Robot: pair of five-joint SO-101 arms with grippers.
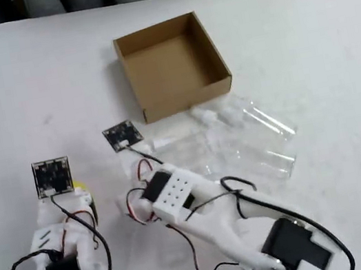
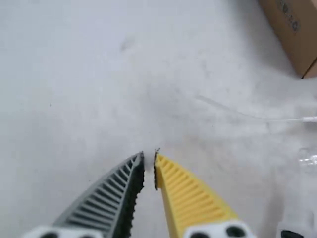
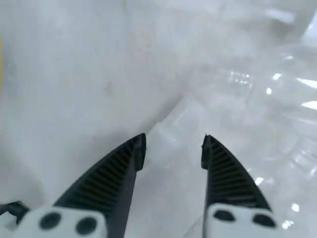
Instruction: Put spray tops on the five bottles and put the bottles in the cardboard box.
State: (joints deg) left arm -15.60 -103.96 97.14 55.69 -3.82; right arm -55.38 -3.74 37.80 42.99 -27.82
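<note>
Several clear plastic bottles (image 1: 241,140) lie on their sides on the white table, just in front of the open cardboard box (image 1: 172,66). White spray tops (image 1: 208,113) lie by the box's front wall. My right gripper (image 3: 173,145) is open, its black fingers on either side of the pale end of a clear bottle (image 3: 257,99), not touching it. My right arm (image 1: 177,195) stretches from the near right toward the bottles' left end. My left gripper (image 2: 148,161) is shut on nothing, low over bare table at the near left, its yellow finger (image 1: 78,189) showing from above.
A corner of the cardboard box (image 2: 297,29) shows beyond the left gripper, with a thin clear piece (image 2: 277,118) on the table beside it. The box holds nothing. Bare table (image 1: 33,91) spreads to the left and behind the box.
</note>
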